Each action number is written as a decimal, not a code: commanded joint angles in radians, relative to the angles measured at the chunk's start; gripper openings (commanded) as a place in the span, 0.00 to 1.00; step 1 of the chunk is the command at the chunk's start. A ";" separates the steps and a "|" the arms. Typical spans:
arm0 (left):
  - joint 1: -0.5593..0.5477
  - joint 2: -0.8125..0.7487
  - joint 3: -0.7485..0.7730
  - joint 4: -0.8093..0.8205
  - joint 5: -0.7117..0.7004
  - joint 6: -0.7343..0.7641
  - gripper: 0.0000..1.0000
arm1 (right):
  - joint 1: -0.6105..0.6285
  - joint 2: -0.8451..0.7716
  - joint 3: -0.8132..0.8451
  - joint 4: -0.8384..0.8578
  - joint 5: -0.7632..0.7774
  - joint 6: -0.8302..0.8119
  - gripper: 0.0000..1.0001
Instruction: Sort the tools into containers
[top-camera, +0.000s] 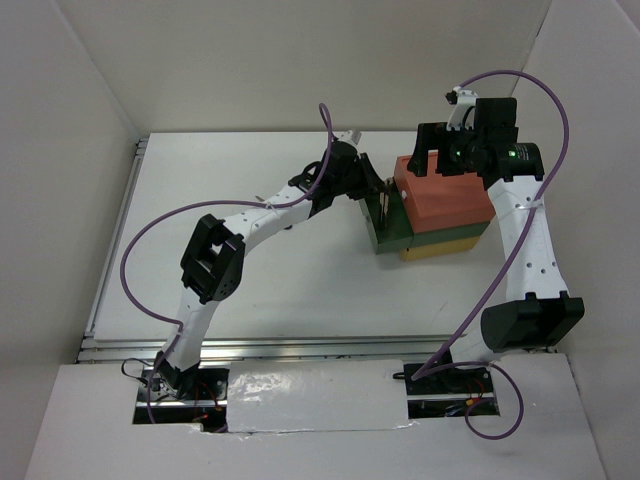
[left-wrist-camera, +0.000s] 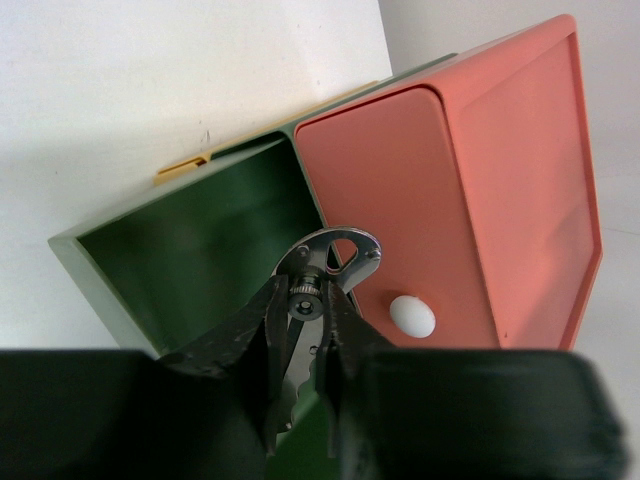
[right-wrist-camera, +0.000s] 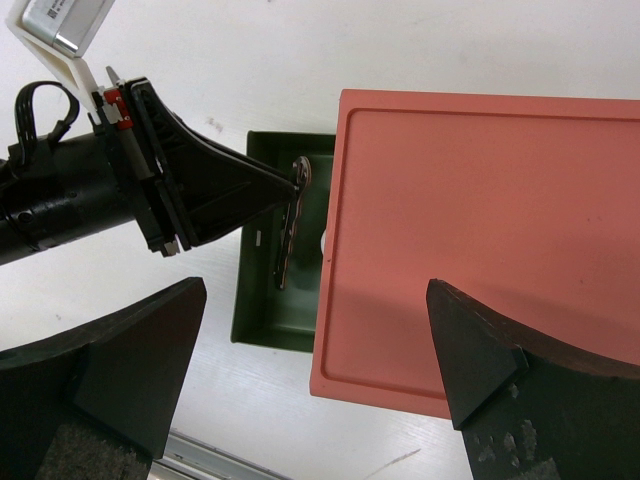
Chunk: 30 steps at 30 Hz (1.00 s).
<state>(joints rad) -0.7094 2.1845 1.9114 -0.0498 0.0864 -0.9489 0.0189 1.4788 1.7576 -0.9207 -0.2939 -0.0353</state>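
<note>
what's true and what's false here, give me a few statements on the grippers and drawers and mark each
1. The left gripper is shut on the silver scissors. True.
2. The green drawer is closed. False: it is pulled out and open, and the scissors hang over it.
3. The right gripper holds scissors. False: it is open and empty above the red-orange box.
4. The red-orange box's front bears a white knob. True.
</note>
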 joint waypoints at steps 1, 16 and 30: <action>0.004 -0.084 0.005 0.053 0.033 -0.016 0.31 | -0.005 -0.049 0.002 0.054 -0.011 -0.008 1.00; 0.070 -0.198 0.078 -0.021 0.118 0.113 0.42 | -0.005 -0.046 0.006 0.065 0.006 -0.011 0.99; 0.173 -0.247 -0.218 -0.346 0.098 0.505 0.12 | 0.010 0.067 0.029 0.005 0.105 -0.049 0.74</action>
<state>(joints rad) -0.4694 1.9522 1.7252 -0.3111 0.2039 -0.5697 0.0204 1.5219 1.7622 -0.9264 -0.2253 -0.0689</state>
